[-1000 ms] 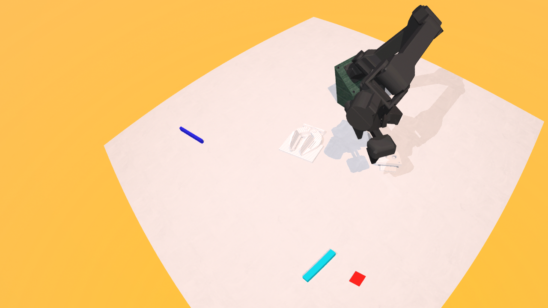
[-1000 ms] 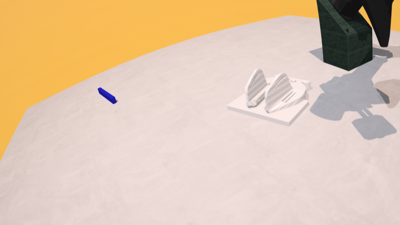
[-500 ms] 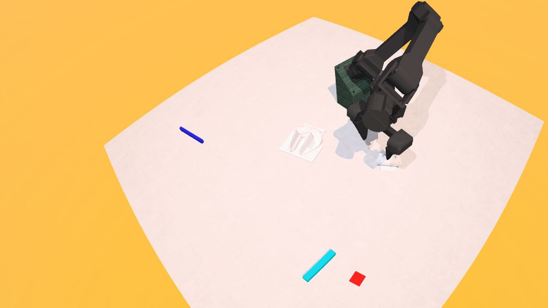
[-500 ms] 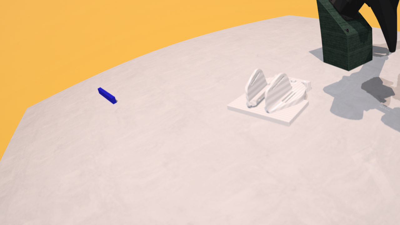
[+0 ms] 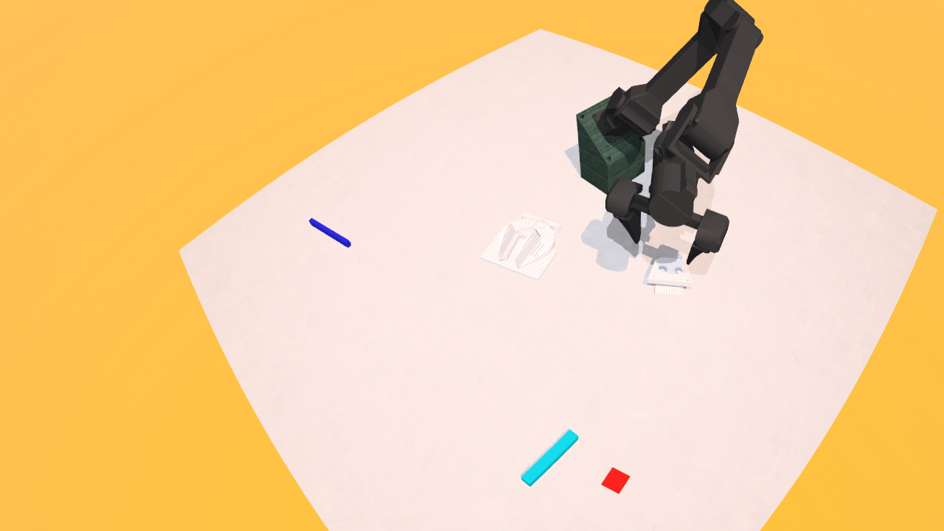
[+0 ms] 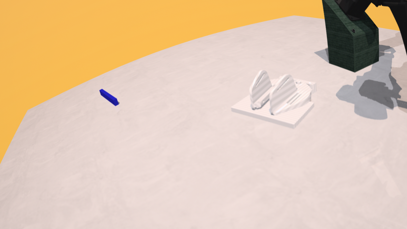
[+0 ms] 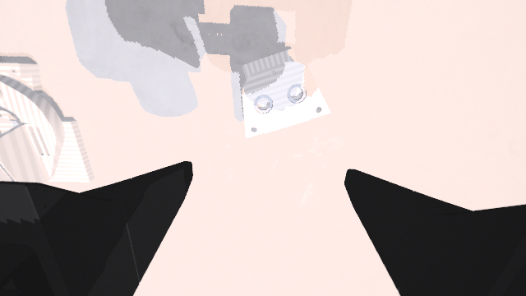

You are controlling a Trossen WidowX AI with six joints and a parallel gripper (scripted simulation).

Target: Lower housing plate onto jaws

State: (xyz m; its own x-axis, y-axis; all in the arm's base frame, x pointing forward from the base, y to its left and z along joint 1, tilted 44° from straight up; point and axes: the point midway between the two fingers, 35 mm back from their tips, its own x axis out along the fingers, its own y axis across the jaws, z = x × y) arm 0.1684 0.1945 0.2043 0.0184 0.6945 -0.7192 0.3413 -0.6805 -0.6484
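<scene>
The pincer [image 5: 663,249] [image 7: 269,173] is hovering open and unladen; ahead of its tips, the housing plate [image 5: 669,278] [image 7: 283,117] is lying, looking light, stiff, probably best gripped by opposite side edges.

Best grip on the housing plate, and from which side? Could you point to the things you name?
From above, tool [image 5: 661,252] [image 7: 269,173] open, fingers across the two slanted side edges of the housing plate [image 5: 669,278] [image 7: 283,117], probably nearer its wider end. It lies low, holed face up, and narrows toward the other end, where pads might slip.

Bright light, overexposed whites, distinct overlapping shadows
</scene>
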